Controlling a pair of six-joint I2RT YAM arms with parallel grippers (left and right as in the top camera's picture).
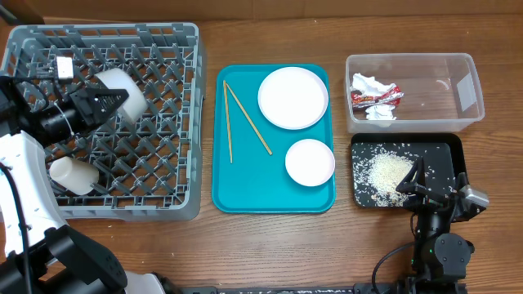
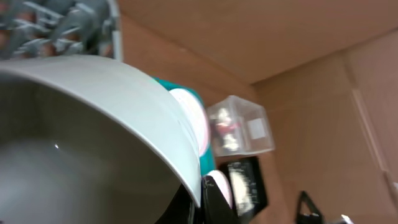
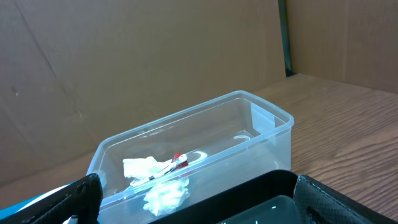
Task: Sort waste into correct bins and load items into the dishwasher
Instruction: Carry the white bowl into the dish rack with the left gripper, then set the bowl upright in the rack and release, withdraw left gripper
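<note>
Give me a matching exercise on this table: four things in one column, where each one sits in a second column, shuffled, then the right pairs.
Things
1. chopsticks
2. rice scraps
3. red-and-silver wrapper
4. small white cup

Places
A. in the clear tub
B. in the grey dish rack
C. on the teal tray
D. in the black tray

Pairs: 1-C, 2-D, 3-A, 4-B
</note>
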